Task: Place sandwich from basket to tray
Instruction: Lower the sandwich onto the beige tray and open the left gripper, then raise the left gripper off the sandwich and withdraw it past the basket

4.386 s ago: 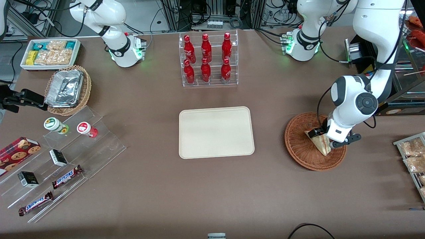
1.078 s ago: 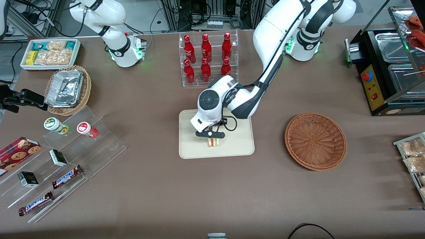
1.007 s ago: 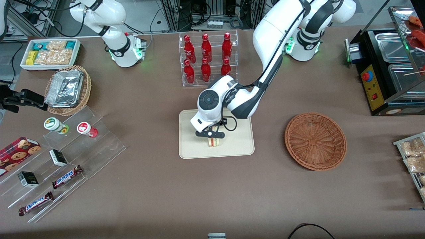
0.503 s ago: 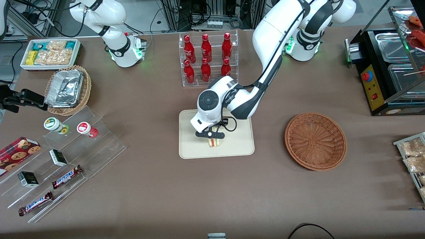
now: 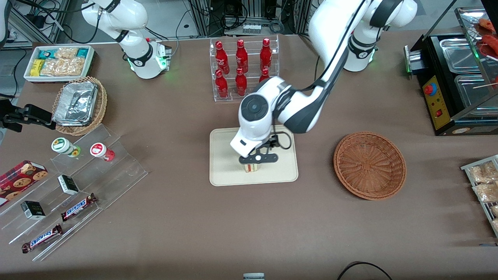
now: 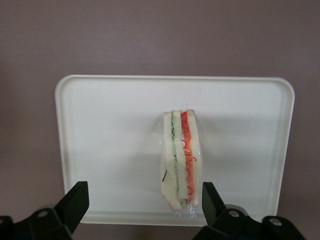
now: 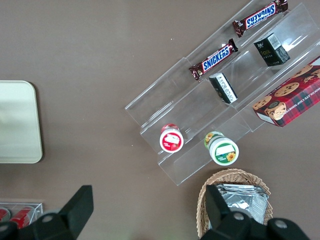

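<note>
The clear-wrapped triangular sandwich stands on its edge on the flat cream-beige tray, roughly in the middle. The claw hovers above it, fingers spread, touching nothing.

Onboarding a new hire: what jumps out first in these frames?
The working arm's gripper hangs open above the sandwich, which stands on its edge on the cream tray mid-table, fingers clear of it. The reddish wicker basket sits empty toward the working arm's end. Farther from the front camera than the tray, a clear rack of red bottles draws the eye.
</note>
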### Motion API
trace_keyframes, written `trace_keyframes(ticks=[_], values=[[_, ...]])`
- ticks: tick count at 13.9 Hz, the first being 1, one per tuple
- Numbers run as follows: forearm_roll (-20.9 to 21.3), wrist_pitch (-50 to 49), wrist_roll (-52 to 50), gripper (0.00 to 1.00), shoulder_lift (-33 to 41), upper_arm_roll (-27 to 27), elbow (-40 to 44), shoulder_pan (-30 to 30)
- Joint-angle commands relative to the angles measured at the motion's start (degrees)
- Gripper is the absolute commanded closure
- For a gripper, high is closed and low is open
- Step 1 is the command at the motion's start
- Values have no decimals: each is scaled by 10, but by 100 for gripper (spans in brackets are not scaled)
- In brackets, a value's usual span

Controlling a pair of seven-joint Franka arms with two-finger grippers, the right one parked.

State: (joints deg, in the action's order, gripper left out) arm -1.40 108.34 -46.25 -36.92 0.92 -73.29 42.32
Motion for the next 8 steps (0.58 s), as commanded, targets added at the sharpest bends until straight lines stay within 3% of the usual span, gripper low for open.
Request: trace_keyframes(ticks=[1,8], values=[[3,-59,-20,0,58,31,-17,5],[6,-119,65,0,196,103,-100,4]])
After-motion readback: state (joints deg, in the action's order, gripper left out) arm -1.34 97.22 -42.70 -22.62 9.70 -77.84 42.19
